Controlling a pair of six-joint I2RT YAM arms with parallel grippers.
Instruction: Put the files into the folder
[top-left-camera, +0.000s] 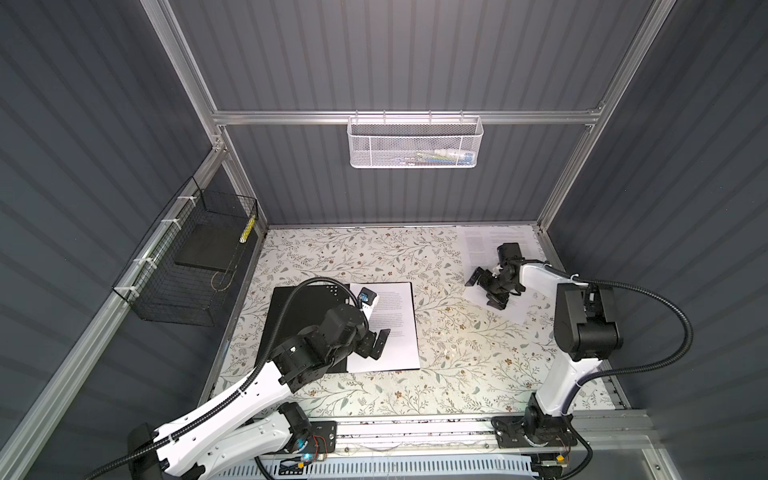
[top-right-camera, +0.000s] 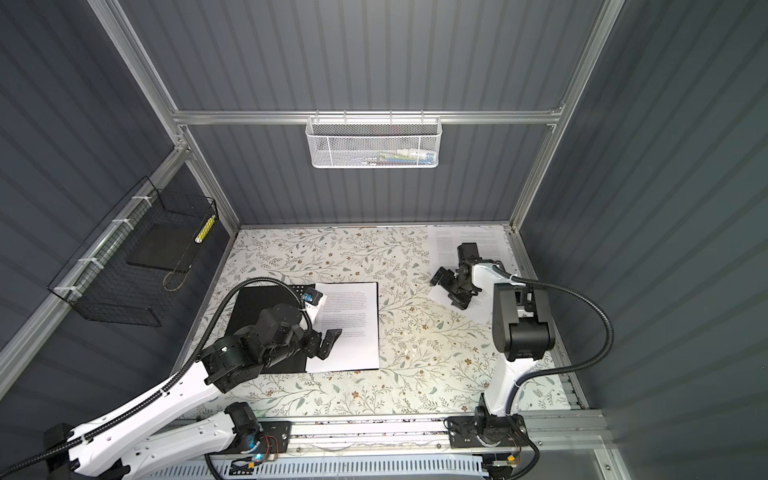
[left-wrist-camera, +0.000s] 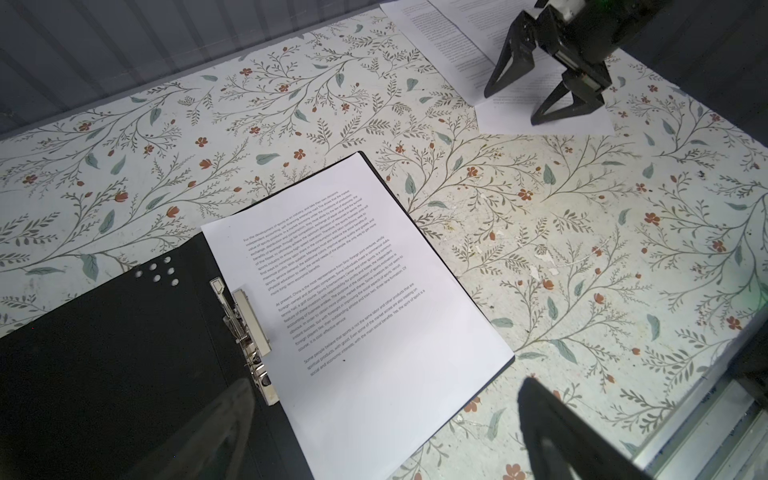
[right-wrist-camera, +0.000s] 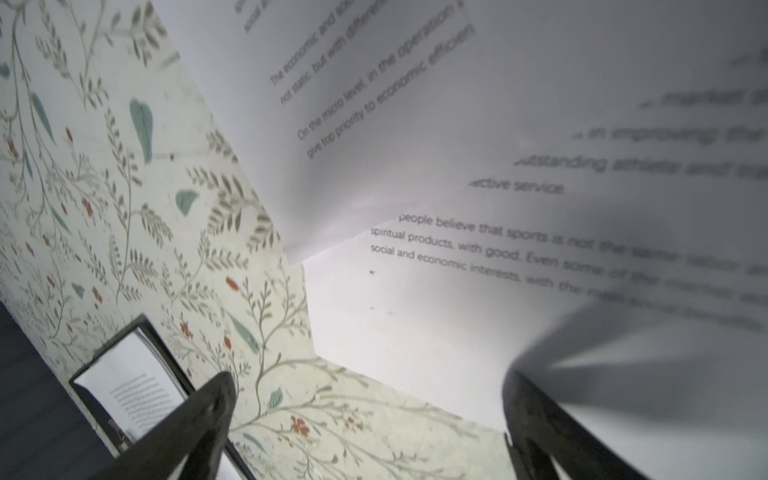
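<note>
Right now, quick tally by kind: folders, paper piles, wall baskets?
folder: 1
paper piles: 2 (pile on the folder, loose pile far right)
wall baskets: 2 (white mesh basket, black wire basket)
Total: 5
Sheets per pile: cannot tell.

Folder (top-left-camera: 299, 309) and files (top-left-camera: 473, 245) on the desk (top-left-camera: 457, 353)
Under the left end effector (top-left-camera: 378, 344), a sheet (top-left-camera: 395, 316) lies in the open folder; well apart, overlapping files lie under the right end effector (top-left-camera: 486, 289).
</note>
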